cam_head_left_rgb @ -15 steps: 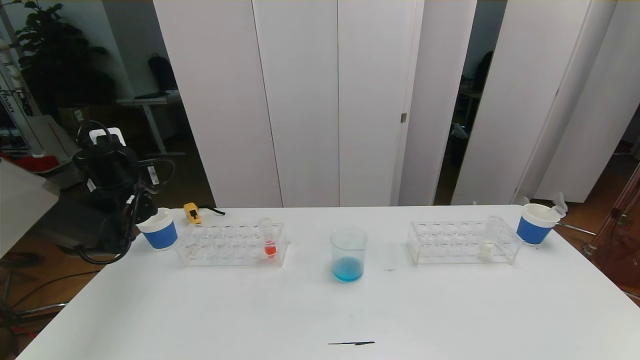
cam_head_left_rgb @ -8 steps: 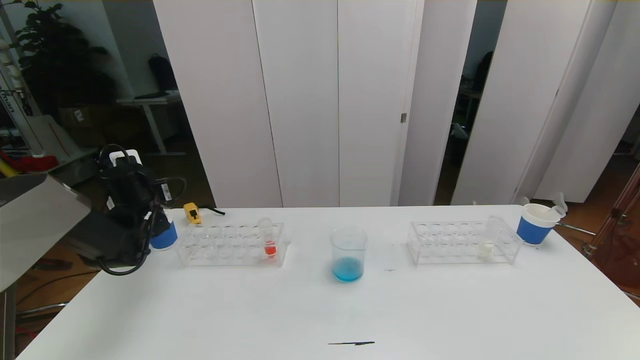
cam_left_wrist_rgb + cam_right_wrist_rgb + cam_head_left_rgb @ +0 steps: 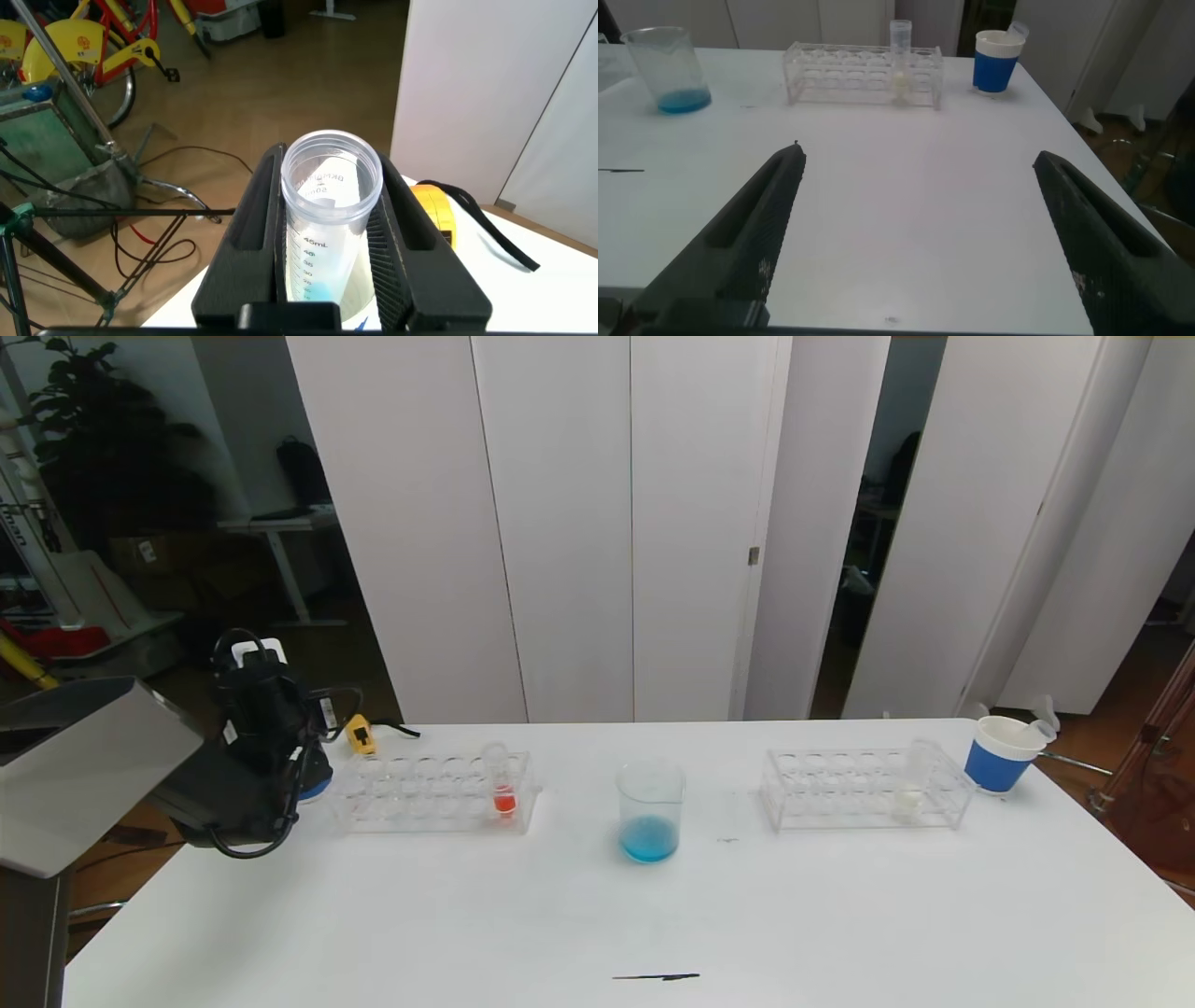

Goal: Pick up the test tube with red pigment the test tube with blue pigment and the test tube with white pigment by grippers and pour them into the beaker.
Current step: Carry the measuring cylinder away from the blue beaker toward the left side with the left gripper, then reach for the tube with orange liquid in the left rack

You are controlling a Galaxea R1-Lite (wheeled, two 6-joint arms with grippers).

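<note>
Right gripper (image 3: 915,233): nearest of all, low over the near right part of the white table (image 3: 597,915); jaws spread wide, nothing between them; not seen in the head view.
Black mark (image 3: 655,976): thin dark streak on the table near the front edge, well apart from everything else.
Beaker (image 3: 650,810): upright at mid-table between the two racks, touching neither; a shallow layer of blue liquid lies in its bottom.
Left gripper (image 3: 327,233): at the table's left edge, just beside the left rack's outer end; jaws pressed onto the test tube with blue pigment (image 3: 329,229), which stands upright between the fingers (image 3: 257,210), mouth up, with only a trace of blue at its bottom.
Left rack (image 3: 434,791): clear plastic, left of the beaker; the test tube with red pigment (image 3: 502,781) stands upright at its right end.
Right rack (image 3: 864,789): clear plastic, right of the beaker; the test tube with white pigment (image 3: 909,782) stands upright toward its right end.
Left paper cup (image 3: 317,784): blue-banded, mostly hidden behind the left gripper.
Right paper cup (image 3: 999,753): blue-banded, just beyond the right rack's end at the far right corner.
Yellow object (image 3: 358,734): small, with a black cord, at the far edge behind the left rack.
</note>
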